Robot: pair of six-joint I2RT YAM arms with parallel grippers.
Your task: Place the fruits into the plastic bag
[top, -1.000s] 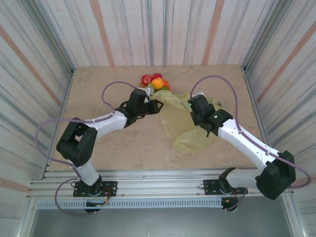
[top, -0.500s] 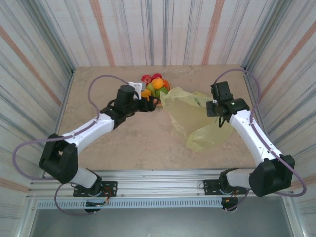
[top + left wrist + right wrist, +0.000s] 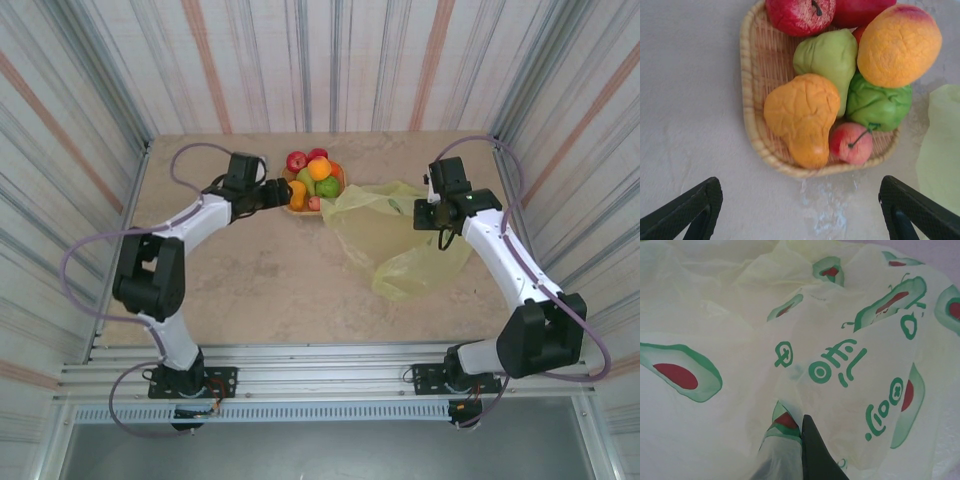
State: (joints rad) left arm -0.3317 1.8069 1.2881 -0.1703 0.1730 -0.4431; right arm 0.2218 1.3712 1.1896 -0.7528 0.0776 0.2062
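Note:
The fruits (image 3: 314, 176) are piled in a wicker tray (image 3: 751, 131): a red apple (image 3: 799, 15), an orange one (image 3: 899, 46), a green pear (image 3: 829, 54), an orange pear (image 3: 802, 117), a green one (image 3: 880, 102) and a small pinkish one (image 3: 852, 143). My left gripper (image 3: 272, 191) stands open just left of the tray, with nothing between its fingers (image 3: 696, 209). The yellow-green plastic bag (image 3: 398, 243) lies to the right of the tray. My right gripper (image 3: 430, 214) is shut on a fold of the plastic bag (image 3: 840, 340) near its upper right edge, and one finger (image 3: 815, 452) shows dark beside the pinched film.
The wicker tray (image 3: 341, 178) sits at the back middle of the tan table, near the striped back wall. The bag's near end (image 3: 392, 283) trails toward the table's middle. Bare tabletop (image 3: 260, 280) lies in front of the tray.
My left gripper has opened and swung back and to the left, ending beside the tray. The right arm has carried the bag's edge to the right and toward the back.

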